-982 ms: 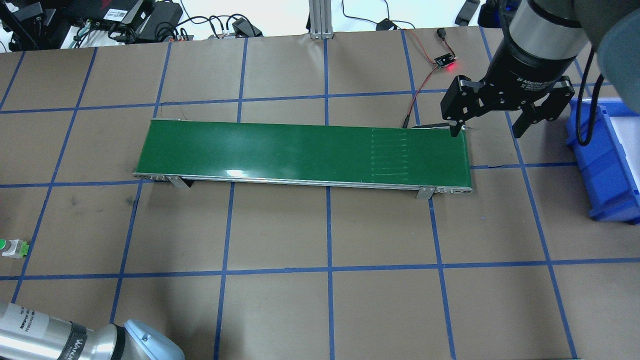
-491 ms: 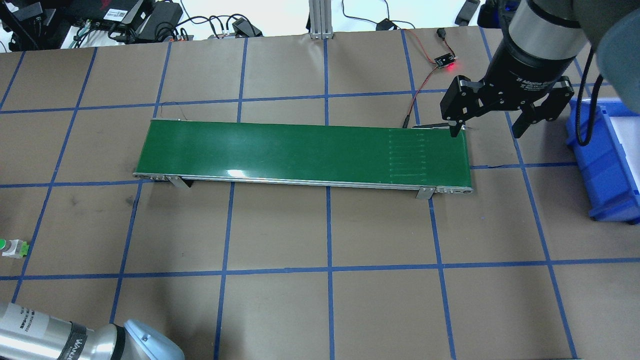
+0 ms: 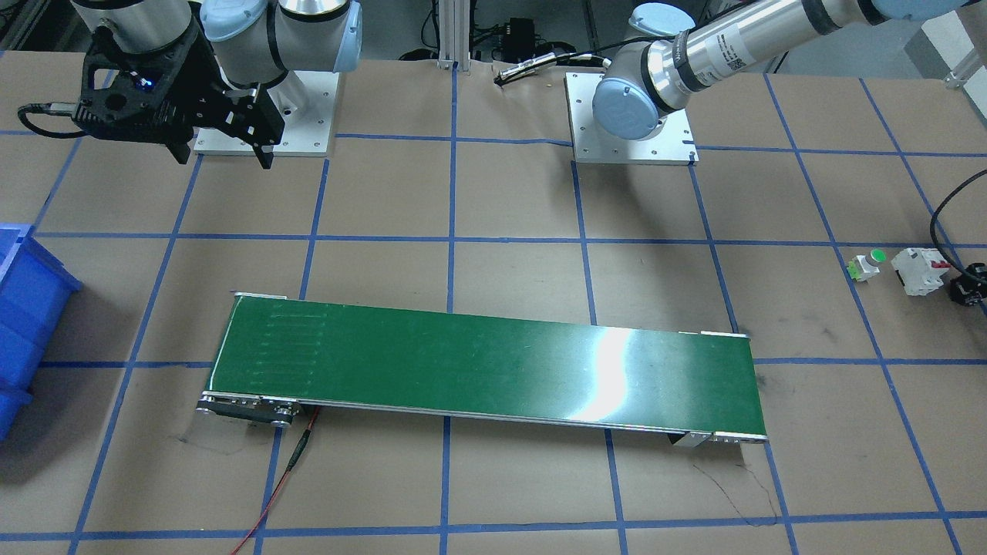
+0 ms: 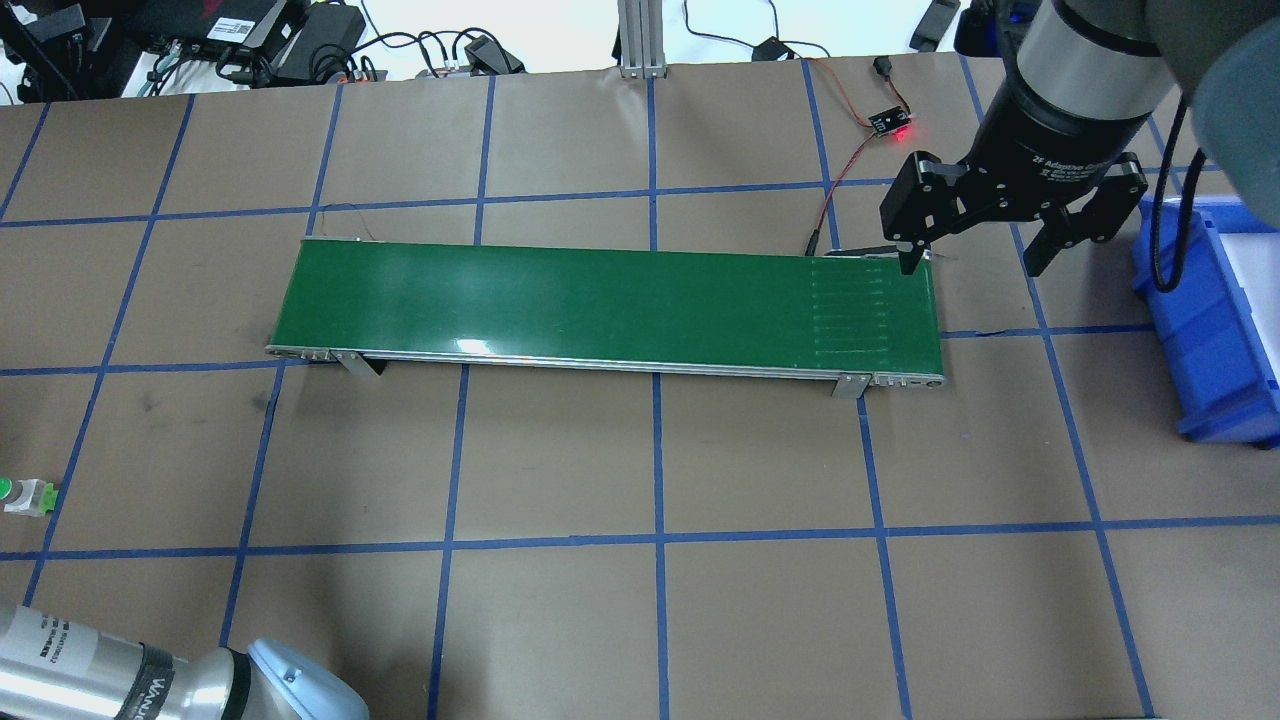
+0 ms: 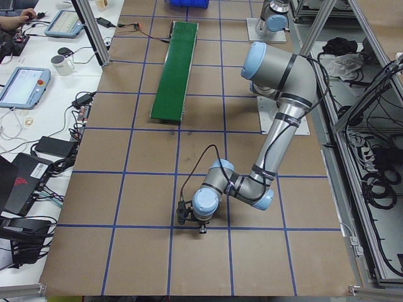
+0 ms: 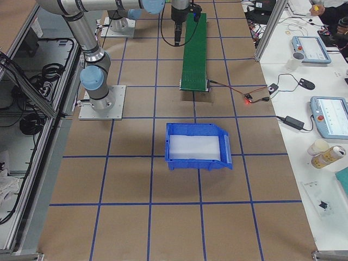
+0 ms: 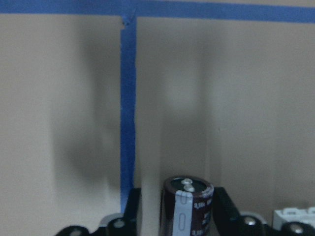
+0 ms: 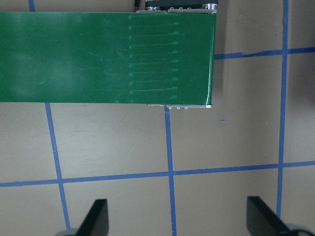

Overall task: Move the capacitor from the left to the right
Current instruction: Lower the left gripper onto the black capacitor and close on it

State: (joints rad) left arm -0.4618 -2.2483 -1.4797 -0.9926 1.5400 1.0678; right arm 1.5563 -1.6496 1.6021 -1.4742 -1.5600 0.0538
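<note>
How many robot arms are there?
2. The right arm hangs by the end of the green belt, near the blue bin; the left arm bends down to the table far from the belt.

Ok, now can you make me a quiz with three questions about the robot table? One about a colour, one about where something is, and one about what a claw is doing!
1. What colour is the conveyor belt?
A) red
B) green
C) yellow

2. Where is the blue bin?
A) on top of the belt
B) on the table, past the belt's end on the robot's right
C) hanging from an arm

3. How is the right gripper?
A) open and empty
B) shut on a toy car
C) shut on a cup

Answers:
1 B: its whole top is green.
2 B: it sits on the table beyond that end of the belt.
3 A: its jaws stand wide apart with nothing between them.
</note>
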